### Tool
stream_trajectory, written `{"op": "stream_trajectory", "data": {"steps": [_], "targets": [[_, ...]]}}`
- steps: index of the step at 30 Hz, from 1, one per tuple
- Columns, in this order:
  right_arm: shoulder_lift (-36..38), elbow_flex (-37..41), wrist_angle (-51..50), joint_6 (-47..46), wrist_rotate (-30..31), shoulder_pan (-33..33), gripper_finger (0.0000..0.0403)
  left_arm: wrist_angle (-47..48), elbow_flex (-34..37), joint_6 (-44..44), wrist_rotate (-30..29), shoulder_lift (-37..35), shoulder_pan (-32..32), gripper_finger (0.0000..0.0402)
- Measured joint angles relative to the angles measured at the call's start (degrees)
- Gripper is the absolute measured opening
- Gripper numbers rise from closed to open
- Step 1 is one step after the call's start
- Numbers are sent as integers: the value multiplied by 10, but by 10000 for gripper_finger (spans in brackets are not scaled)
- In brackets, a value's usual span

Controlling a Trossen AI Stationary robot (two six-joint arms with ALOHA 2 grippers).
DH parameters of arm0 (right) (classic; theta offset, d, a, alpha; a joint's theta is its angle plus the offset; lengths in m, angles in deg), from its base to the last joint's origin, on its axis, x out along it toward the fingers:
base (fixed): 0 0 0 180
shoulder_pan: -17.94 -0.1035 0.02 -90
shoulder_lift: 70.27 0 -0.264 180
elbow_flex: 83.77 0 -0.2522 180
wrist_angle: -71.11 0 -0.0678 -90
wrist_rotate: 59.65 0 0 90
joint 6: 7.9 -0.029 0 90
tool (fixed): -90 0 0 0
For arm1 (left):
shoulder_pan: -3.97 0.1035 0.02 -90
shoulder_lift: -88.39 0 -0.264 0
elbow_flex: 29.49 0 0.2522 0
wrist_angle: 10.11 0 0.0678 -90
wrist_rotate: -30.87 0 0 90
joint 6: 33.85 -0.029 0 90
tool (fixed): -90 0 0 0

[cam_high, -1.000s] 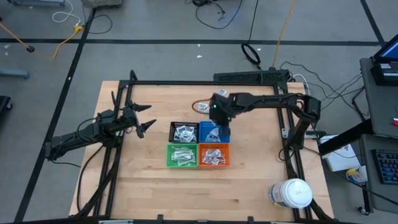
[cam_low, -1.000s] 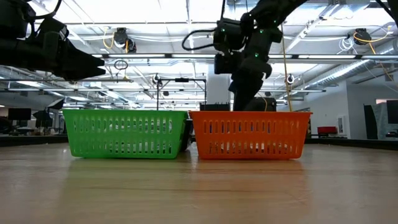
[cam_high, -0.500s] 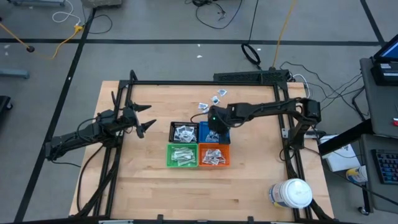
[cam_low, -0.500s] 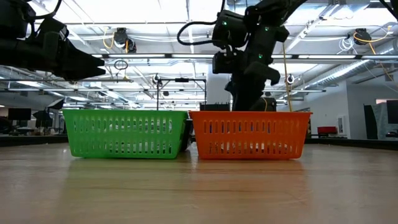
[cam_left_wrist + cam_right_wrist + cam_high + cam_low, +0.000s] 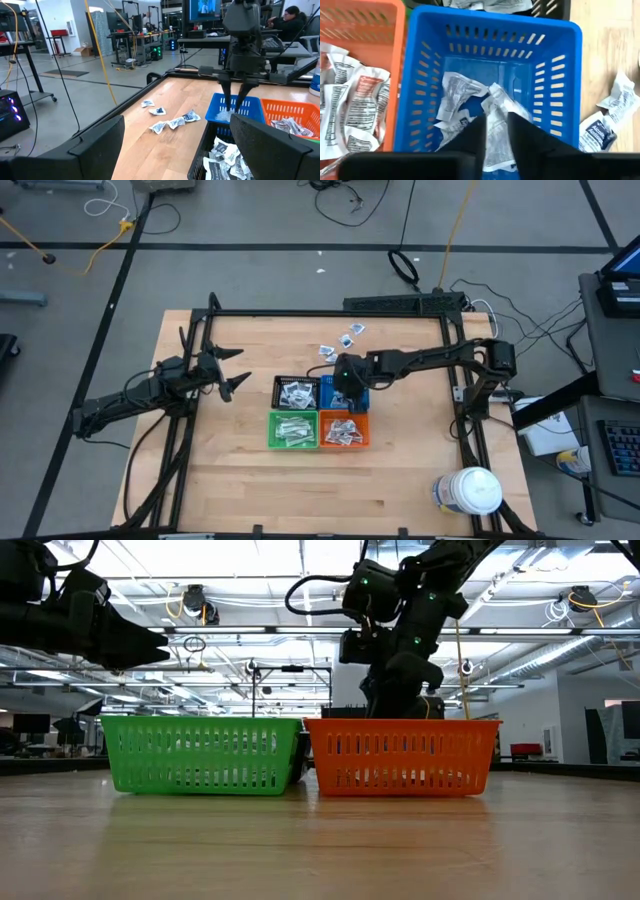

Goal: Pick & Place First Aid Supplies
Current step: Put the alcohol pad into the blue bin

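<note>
Since earlier frames, right gripper (image 5: 495, 131) dropped into blue slotted plastic bin (image 5: 422, 60), fingers slightly parted around crumpled white wrapped packet (image 5: 496, 112); grip or release unclear. Left gripper (image 5: 232, 370) wide open, idle at 9 o'clock. Orange bin (image 5: 345, 431), green bin (image 5: 292, 430), black bin (image 5: 296, 392) hold packets. Loose packets (image 5: 342, 340) on wooden table (image 5: 240, 480) at 12 o'clock. Blue bin's contents hidden in high view.

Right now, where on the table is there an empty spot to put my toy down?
The bare wood in front of the green bin and orange bin, over toward the white jar, is free. It is crowded behind the blue bin, where loose packets lie and the right gripper works.
</note>
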Motion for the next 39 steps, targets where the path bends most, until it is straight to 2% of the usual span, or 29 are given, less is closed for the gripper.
{"op": "stream_trajectory", "data": {"steps": [6,11,22,31,39], "targets": [[0,-6,-18,-4,0,0,150,0,0,0,0,0,0,365],[24,-29,-37,-16,-1,17,182,0,0,0,0,0,0,365],[46,-46,-52,-15,-46,64,177,-2,0,0,0,0,0,365],[45,-47,37,4,84,128,177,0,0,0,0,0,0,365],[45,-47,73,6,89,208,177,0,0,0,0,0,0,365]]}}
